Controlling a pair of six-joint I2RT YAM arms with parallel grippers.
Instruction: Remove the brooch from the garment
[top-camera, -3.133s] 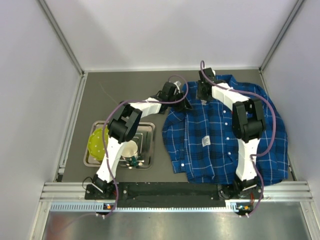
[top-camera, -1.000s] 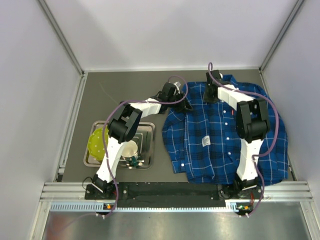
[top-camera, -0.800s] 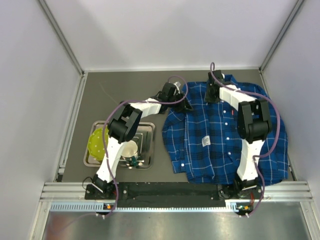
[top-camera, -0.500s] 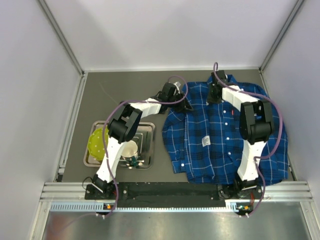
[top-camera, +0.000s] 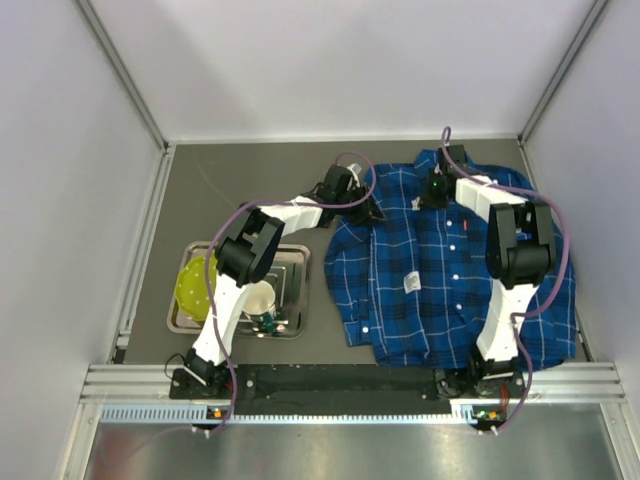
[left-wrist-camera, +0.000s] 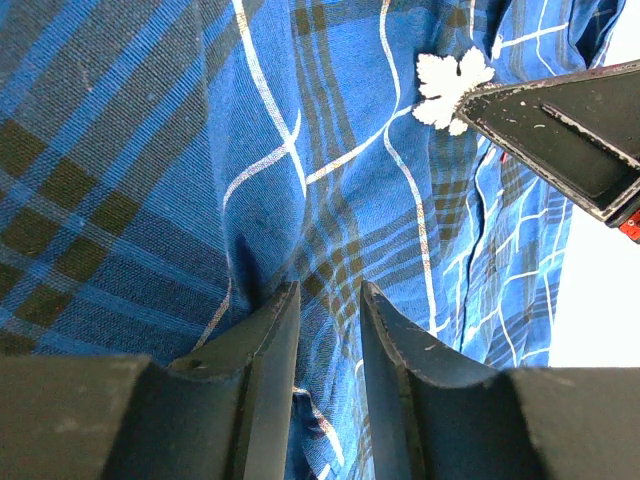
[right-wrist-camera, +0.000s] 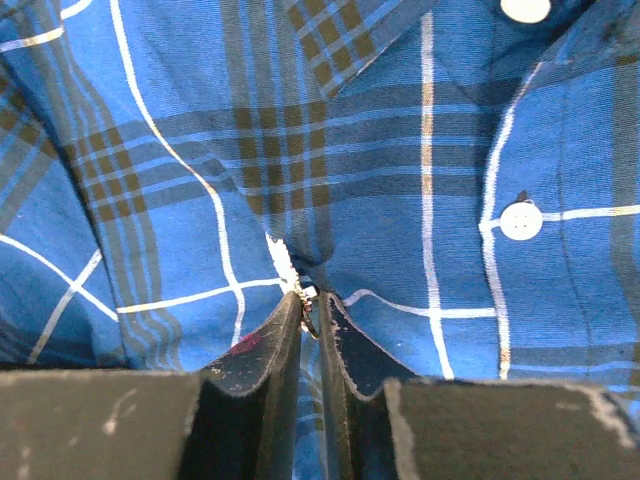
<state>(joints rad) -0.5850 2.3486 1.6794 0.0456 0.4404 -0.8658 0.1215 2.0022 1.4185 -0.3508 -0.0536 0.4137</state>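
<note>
**Right arm's just closing its fingers on the brooch**

Right fingers (right-wrist-camera: 265, 360) are squeezed nearly together, with the brooch (left-wrist-camera: 450, 85) nipped edge-on at their tips. From the other wrist cam you can see one of them just touching the little white flower. Left fingers (left-wrist-camera: 262, 350) are part open at the shirt (left-wrist-camera: 150, 150) a little way off from it, pinching nothing. The brooch sits up near the collar, at the far end of the shirt, which lies spread on the counter (top-camera: 250, 180).

What's changed: over the last few seconds the right wrist has slid rightwards across the collar, while the left arm hasn't budged. I read that as moving into place to grip the brooch. The cloth puckers up to the right tips, so I'd guess the pin hasn't let go yet. Not off.
</note>
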